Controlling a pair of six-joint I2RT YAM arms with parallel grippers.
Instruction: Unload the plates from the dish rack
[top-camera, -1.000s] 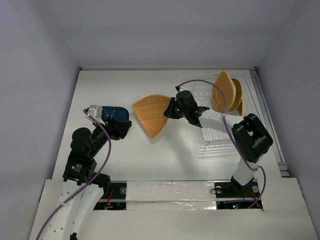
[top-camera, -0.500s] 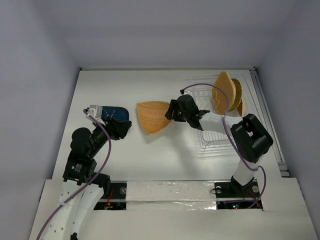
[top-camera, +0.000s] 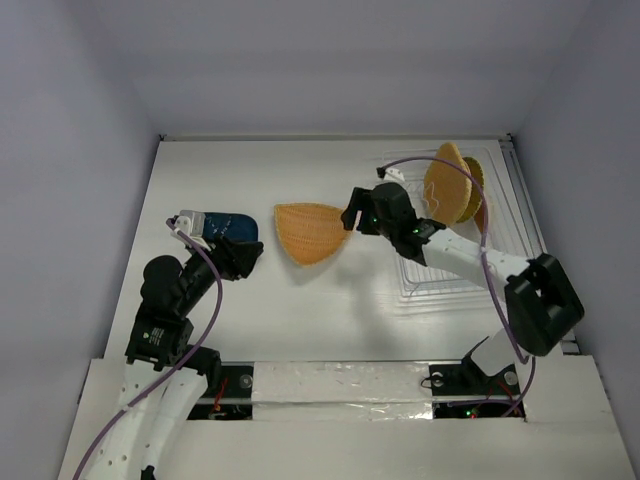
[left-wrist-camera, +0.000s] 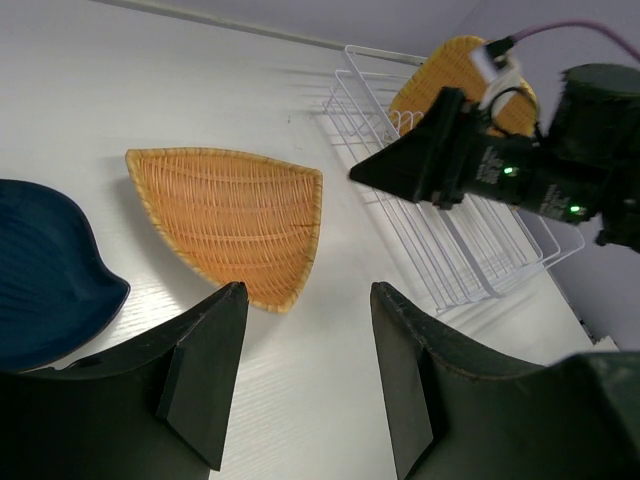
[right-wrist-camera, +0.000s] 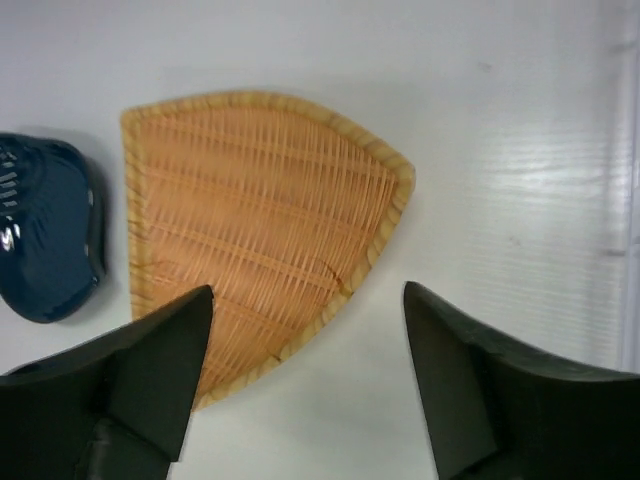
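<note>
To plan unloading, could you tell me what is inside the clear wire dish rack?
Upright woven orange-tan plates at the rack's far end, at least two. The front one hides the rest, so the count is unsure.

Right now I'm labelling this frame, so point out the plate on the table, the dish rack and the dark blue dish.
plate on the table (top-camera: 310, 232), top external view, middle of its woven face.
dish rack (left-wrist-camera: 470, 255), left wrist view, bare floor bars.
dark blue dish (top-camera: 230, 222), top external view, its centre.

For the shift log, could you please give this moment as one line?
fan-shaped plate flat on table | right arm jaws open, off it | left arm jaws open by blue dish | plates standing in rack
</note>
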